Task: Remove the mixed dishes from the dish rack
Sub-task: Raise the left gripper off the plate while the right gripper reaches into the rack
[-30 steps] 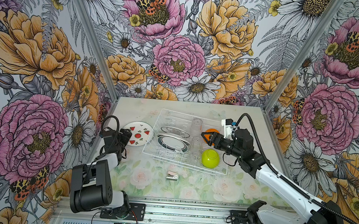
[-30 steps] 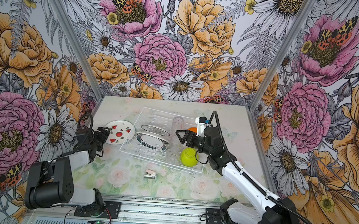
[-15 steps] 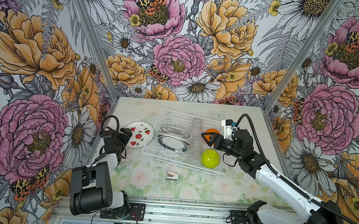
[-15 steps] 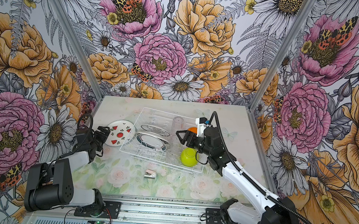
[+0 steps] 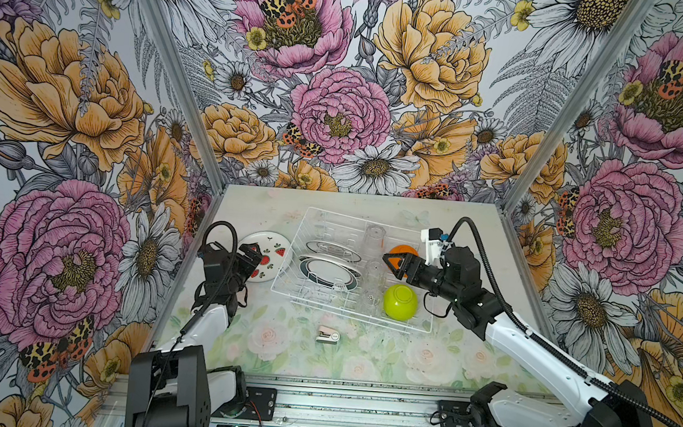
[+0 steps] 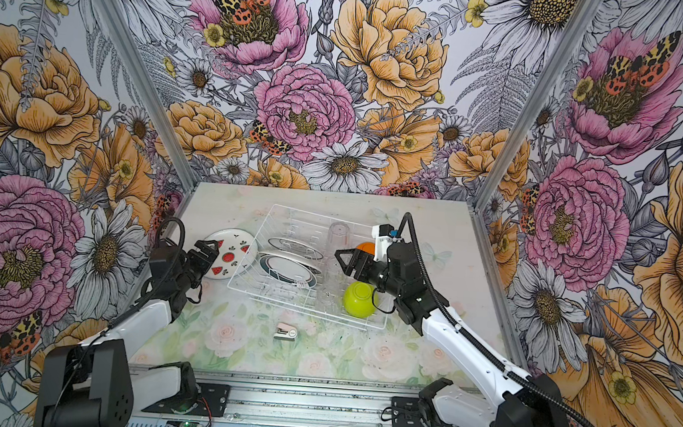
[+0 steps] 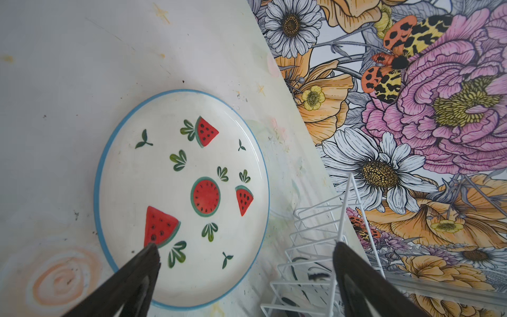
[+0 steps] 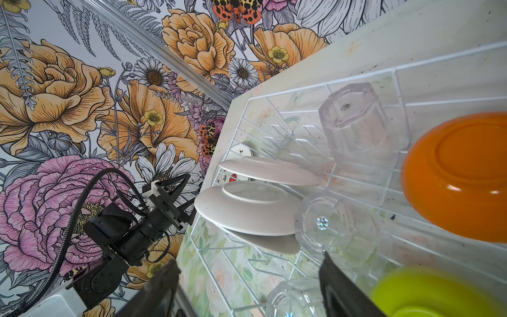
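The white wire dish rack (image 5: 348, 312) holds two teal-rimmed plates (image 5: 329, 272), three clear tumblers (image 5: 375, 271), an orange bowl (image 5: 403, 250) and a lime-green bowl (image 5: 400, 302). A watermelon-print plate (image 5: 272, 253) lies flat on the table just left of the rack. My left gripper (image 5: 254, 257) hovers open over that plate's near edge, holding nothing; in the left wrist view the plate (image 7: 181, 197) sits beside the rack (image 7: 315, 238). My right gripper (image 5: 393, 264) is open above the rack, beside the middle tumbler (image 8: 329, 222) and in front of the orange bowl (image 8: 461, 175).
A small pink-white stapler-like object (image 5: 328, 335) lies on the table in front of the rack. Floral walls close in on three sides. In the right wrist view the lime-green bowl (image 8: 428, 293) and the nearest tumbler (image 8: 293, 299) sit close to one finger (image 8: 337, 285).
Hardly anything differs; both grippers stay open, the left one now a little further right over the watermelon-print plate, and no dish has moved.
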Robot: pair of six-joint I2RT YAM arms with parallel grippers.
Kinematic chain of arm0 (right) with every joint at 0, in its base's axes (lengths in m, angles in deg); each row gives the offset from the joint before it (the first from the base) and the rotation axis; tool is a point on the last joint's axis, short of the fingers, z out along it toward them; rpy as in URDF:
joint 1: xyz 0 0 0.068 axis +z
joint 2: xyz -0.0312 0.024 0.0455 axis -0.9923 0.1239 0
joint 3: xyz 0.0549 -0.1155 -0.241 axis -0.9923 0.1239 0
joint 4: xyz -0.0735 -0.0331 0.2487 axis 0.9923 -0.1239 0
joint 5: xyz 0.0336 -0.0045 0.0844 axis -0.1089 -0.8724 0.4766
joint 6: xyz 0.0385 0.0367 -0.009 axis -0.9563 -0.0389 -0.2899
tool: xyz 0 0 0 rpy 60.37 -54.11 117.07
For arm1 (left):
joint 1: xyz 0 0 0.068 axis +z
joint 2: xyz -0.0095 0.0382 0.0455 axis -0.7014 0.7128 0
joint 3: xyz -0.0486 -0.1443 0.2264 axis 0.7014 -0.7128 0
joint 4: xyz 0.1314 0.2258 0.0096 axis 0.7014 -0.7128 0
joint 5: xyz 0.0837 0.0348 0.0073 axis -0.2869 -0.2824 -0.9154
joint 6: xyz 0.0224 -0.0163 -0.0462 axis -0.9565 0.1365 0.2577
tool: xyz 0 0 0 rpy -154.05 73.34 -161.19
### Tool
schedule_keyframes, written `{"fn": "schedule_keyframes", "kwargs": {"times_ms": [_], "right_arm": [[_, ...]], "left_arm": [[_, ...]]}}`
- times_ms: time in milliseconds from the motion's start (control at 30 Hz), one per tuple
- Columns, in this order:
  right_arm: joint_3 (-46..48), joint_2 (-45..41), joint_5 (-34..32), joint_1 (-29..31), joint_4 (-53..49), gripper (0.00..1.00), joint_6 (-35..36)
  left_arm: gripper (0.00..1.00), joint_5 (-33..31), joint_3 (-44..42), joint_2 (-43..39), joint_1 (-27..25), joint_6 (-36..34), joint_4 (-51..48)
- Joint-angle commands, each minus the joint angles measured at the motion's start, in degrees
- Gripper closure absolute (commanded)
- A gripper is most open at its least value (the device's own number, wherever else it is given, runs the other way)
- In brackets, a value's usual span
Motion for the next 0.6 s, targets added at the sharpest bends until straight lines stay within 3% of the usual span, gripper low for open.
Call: {"fn": "schedule_keyframes", "kwargs": {"times_ms": [0,367,567], "right_arm": [[0.5,0.9,-0.1,0.0,0.9,0.19,0.7],[-0.3,3.3,-1.3,3.4,1.3,0.19,2.3],[-3.2,6.3,-2.0,6.8,-0.2,0.19,5.8]], "left_arm": [[0.01,-3.4,-1.7,-4.7,-2.1,-2.2,-3.9],[0.01,-7.0,-6.9,-27.1,-7.3,-3.0,-14.5],[0.01,-5.0,-8.4,-36.6,-8.5,-10.7,-16.4]]}}
